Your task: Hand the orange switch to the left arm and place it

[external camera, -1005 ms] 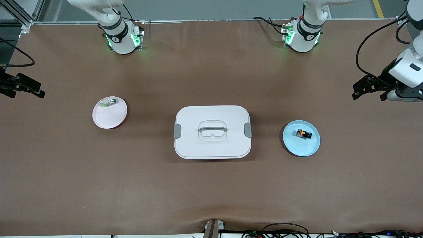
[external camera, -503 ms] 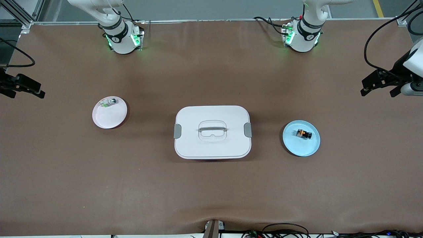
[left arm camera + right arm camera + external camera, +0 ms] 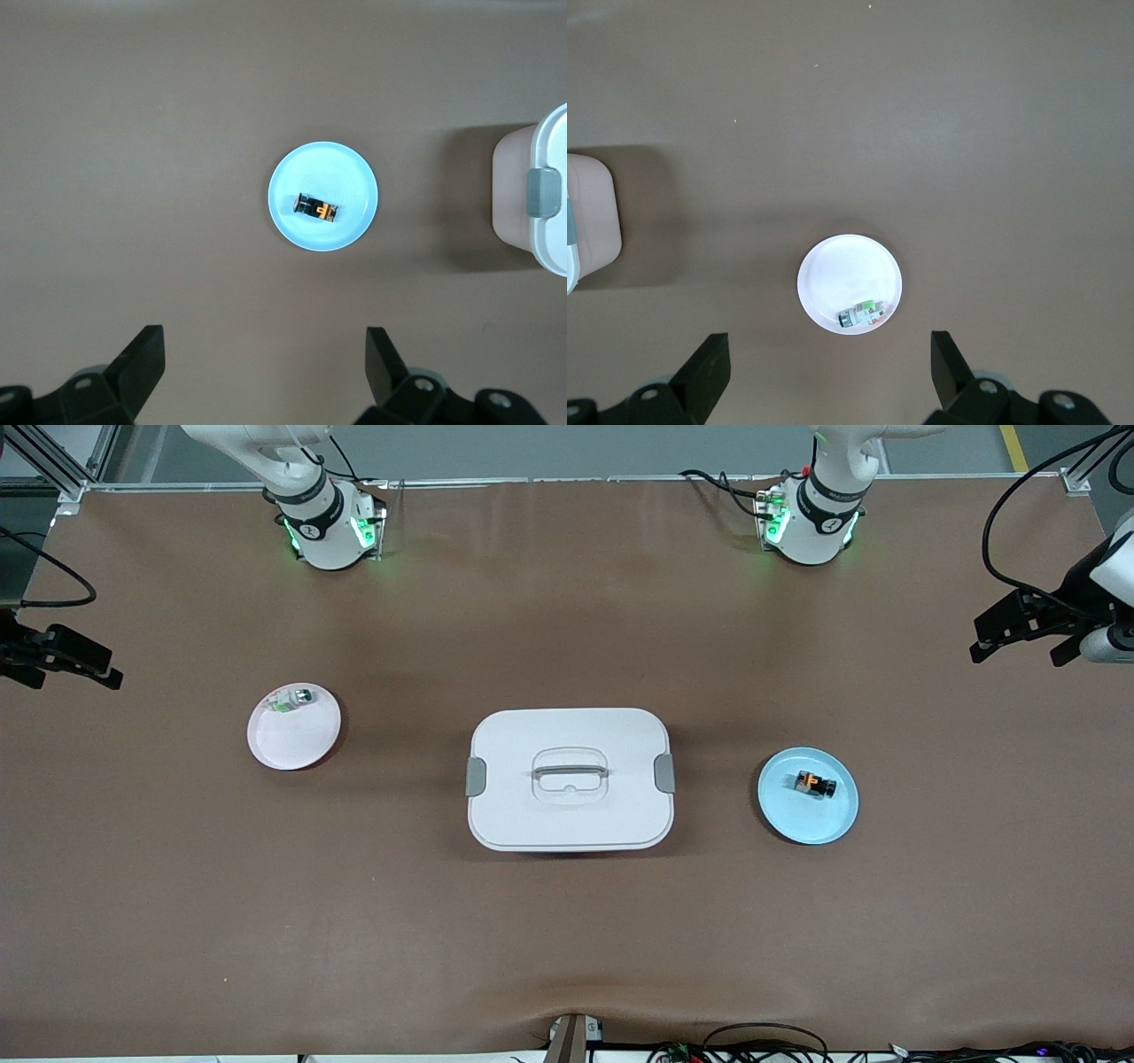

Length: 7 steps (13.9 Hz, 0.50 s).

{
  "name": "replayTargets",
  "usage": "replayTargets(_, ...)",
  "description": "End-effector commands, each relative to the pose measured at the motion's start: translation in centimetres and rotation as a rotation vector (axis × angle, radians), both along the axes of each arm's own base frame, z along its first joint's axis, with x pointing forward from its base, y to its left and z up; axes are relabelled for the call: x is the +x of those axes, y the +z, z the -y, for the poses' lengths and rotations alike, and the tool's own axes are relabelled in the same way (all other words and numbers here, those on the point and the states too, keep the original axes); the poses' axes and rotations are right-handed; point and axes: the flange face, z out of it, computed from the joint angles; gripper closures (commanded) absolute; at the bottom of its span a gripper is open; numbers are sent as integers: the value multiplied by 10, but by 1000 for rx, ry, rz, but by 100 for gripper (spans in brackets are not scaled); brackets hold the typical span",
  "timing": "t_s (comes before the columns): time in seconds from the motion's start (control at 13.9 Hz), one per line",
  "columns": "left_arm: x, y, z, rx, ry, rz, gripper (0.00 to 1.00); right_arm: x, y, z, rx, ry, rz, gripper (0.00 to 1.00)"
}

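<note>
- A wide brown desk [image 3: 567,939] fills the front view, with two white robot arms based along its edge farthest from the camera.
- The right arm's base [image 3: 323,522] stands toward one end of that edge, and the left arm's base [image 3: 811,522] toward the other; both show green lights.
- A large white box [image 3: 570,779] with rounded corners sits in the middle of the desk, lid on, grey clips on its two short sides and a sunken handle on top.
- The left tool [image 3: 1028,624] hangs in the air over the desk's end on the left arm's side, its two dark fingers [image 3: 142,359] spread wide with nothing between them.
- The right tool [image 3: 58,657] hangs over the desk's end on the right arm's side, its fingers [image 3: 709,363] also spread wide and empty.
- A pale blue plate [image 3: 824,819] lies between the box and the left arm's end of the desk, well apart from the box.
- A pale pink plate [image 3: 288,744] lies between the box and the right arm's end of the desk.
- The orange switch [image 3: 815,784], small and black with orange marks, lies on its side in the blue plate.
- A small clear part with a green patch [image 3: 291,701] lies at the rim of the pink plate.
</note>
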Motion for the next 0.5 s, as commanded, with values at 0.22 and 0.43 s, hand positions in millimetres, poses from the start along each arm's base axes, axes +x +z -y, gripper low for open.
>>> replayTargets(0.22, 2, 0, -1, 12, 40, -18, 0, -1, -3, -1, 8, -1, -2, 0)
replayTargets(0.43, 2, 0, 0, 12, 40, -18, 0, -2, -7, -1, 9, -3, -11, 0)
